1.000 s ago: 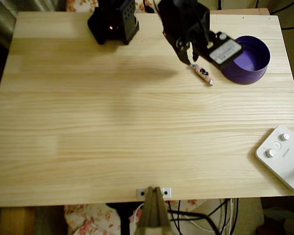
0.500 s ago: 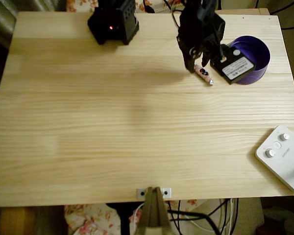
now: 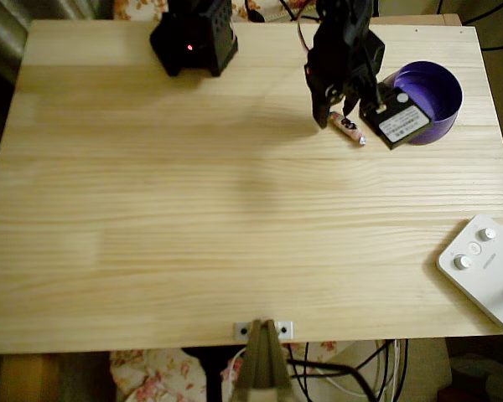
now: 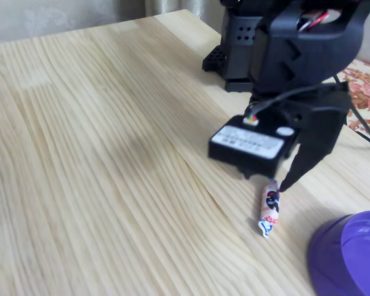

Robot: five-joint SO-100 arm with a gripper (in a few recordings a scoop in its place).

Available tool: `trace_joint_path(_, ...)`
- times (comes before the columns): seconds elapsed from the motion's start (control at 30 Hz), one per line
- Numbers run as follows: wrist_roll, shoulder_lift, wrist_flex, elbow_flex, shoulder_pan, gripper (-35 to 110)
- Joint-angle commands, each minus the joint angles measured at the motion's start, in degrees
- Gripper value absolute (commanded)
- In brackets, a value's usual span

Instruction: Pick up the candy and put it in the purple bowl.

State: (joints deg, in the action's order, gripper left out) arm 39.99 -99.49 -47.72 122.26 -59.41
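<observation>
The candy (image 3: 348, 127) (image 4: 269, 207), a small pinkish-white wrapped sweet with a dark spot, lies flat on the wooden table just left of the purple bowl (image 3: 427, 102) (image 4: 350, 254). My black gripper (image 3: 334, 121) (image 4: 266, 182) is open and points down close over the candy's far end. One fingertip (image 4: 283, 185) stands right beside the wrapper. The other finger sits under the black motor box with the white label (image 4: 250, 143). Nothing is held between the fingers. The bowl holds nothing that I can see.
The black arm base (image 3: 194, 38) (image 4: 234, 46) stands at the table's back edge. A white device with knobs (image 3: 484, 268) lies at the front right corner in the overhead view. A metal clamp (image 3: 264, 329) grips the front edge.
The gripper has turned and come down at the candy, the labelled motor box swinging lower over the bowl's left rim. The candy and the bowl have stayed put.
</observation>
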Motion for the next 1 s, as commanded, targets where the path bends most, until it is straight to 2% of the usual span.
trace_joint_path(0.0, 0.09, -0.09, 0.88, -5.89, -1.32, 19)
trace_joint_path(0.63, -1.14, 5.98, 2.2, -8.53, -0.26, 18)
trace_joint_path(0.87, 0.26, 6.33, 2.72, -8.0, 0.44, 1)
trace_joint_path(0.97, 0.44, 5.71, 2.72, -7.38, 0.62, 0)
